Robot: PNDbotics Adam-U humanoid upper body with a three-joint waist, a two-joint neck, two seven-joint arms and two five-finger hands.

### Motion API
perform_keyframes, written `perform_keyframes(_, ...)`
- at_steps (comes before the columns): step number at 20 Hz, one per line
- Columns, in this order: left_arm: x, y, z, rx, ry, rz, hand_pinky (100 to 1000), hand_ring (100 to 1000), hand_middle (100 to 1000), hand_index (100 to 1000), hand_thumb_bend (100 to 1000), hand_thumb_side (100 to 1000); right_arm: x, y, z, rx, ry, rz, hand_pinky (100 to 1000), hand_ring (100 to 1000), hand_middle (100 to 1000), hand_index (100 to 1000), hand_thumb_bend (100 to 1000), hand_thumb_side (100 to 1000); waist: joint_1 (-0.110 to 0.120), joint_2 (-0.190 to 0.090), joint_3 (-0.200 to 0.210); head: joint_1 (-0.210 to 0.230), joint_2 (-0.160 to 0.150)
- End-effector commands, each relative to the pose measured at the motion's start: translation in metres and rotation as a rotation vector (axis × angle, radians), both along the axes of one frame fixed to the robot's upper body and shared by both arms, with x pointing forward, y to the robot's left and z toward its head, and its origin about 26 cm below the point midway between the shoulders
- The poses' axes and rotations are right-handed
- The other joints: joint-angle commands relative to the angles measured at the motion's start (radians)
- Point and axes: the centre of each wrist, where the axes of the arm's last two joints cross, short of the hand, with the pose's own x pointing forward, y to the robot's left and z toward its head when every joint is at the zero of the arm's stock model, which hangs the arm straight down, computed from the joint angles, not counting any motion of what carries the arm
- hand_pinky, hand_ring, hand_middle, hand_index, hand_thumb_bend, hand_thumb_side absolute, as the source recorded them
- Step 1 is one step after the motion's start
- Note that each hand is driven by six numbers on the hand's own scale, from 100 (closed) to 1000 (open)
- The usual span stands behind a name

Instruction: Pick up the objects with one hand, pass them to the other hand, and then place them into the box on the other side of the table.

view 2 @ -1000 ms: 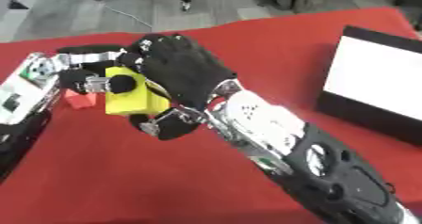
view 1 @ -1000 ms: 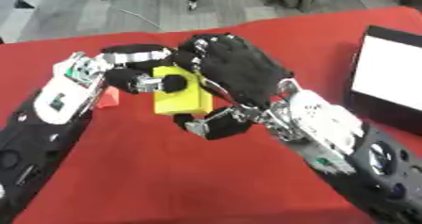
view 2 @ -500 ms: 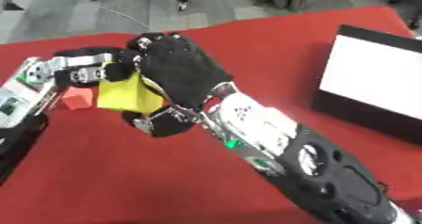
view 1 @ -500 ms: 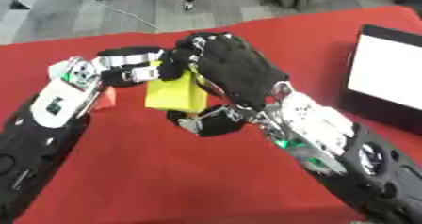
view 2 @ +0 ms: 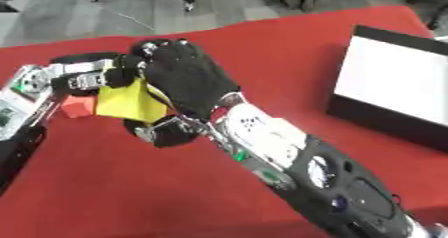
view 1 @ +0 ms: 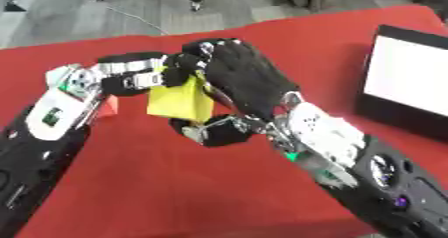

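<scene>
We have the yellow block (view 1: 179, 102) up off the red surface (view 1: 157, 182), caught between our two hands well to the left of the box (view 1: 404, 84), which sits at the right edge with its white inside showing. Our left hand (view 1: 140, 74) reaches in from the side away from the box, and its fingers look curled onto the block's upper corner, near a dark part at the top of it. Our right hand (view 2: 188, 84) lies over the box-facing side of the block, fingers wrapped across its top and the thumb (view 1: 214, 131) hooked underneath, so we judge both hands to be gripping it at once, mid-handover. The block hangs tilted, one corner pointing down, and that is our main worry: if the left hand lets go before the right has it settled, the block could swing or slip out from between fingers and thumb and drop to the surface. The fingers of both hands crowd the same top corner, so a withdrawal could snag and drag the block askew. A small red block (view 2: 77, 107) lies on the surface just below, on the side away from the box, and a falling block could knock it
</scene>
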Motion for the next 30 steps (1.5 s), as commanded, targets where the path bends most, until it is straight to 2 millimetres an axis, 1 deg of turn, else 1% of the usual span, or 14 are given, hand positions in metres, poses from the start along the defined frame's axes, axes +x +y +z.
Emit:
perform_keyframes(1, -0.001, 0.025, 0.037, -0.145, -0.021, -0.017, 814, 555, 541, 778, 192, 977, 0.027, -0.024, -0.032, -0.064, 0.078, -0.141, 391, 589, 292, 447, 292, 240, -0.004, -0.012, 0.001, -0.009, -0.003)
perform_keyframes(5, -0.002, 0.036, 0.040, -0.173, -0.010, 0.000, 816, 559, 545, 782, 197, 970, 0.032, -0.027, -0.043, -0.043, 0.087, -0.167, 378, 587, 290, 444, 300, 237, -0.005, -0.011, 0.001, -0.012, -0.003)
perform_keyframes(10, -0.006, 0.046, 0.043, -0.184, -0.017, 0.004, 817, 561, 547, 784, 195, 972, 0.039, -0.036, -0.050, -0.006, 0.075, -0.232, 366, 585, 287, 441, 308, 238, -0.003, -0.010, 0.000, -0.019, -0.003)
perform_keyframes(16, -0.007, 0.048, 0.044, -0.183, -0.021, 0.003, 817, 561, 548, 784, 194, 973, 0.041, -0.038, -0.053, 0.006, 0.067, -0.249, 366, 585, 287, 441, 309, 238, -0.003, -0.010, 0.000, -0.021, -0.003)
perform_keyframes(20, -0.007, 0.066, 0.042, -0.179, -0.025, 0.045, 817, 562, 548, 785, 190, 972, 0.045, -0.052, -0.055, 0.038, 0.036, -0.336, 363, 584, 284, 436, 313, 243, -0.002, -0.012, -0.004, -0.024, -0.003)
perform_keyframes(26, -0.005, 0.080, 0.044, -0.199, -0.032, 0.080, 815, 563, 549, 786, 183, 963, 0.038, -0.059, -0.054, 0.027, 0.012, -0.344, 382, 587, 287, 438, 303, 251, -0.001, -0.012, -0.005, -0.026, -0.003)
perform_keyframes(30, 0.000, 0.092, 0.044, -0.222, -0.041, 0.123, 811, 563, 550, 786, 178, 954, 0.029, -0.062, -0.047, 0.008, -0.001, -0.314, 397, 591, 290, 441, 294, 259, -0.003, -0.013, -0.005, -0.027, -0.003)
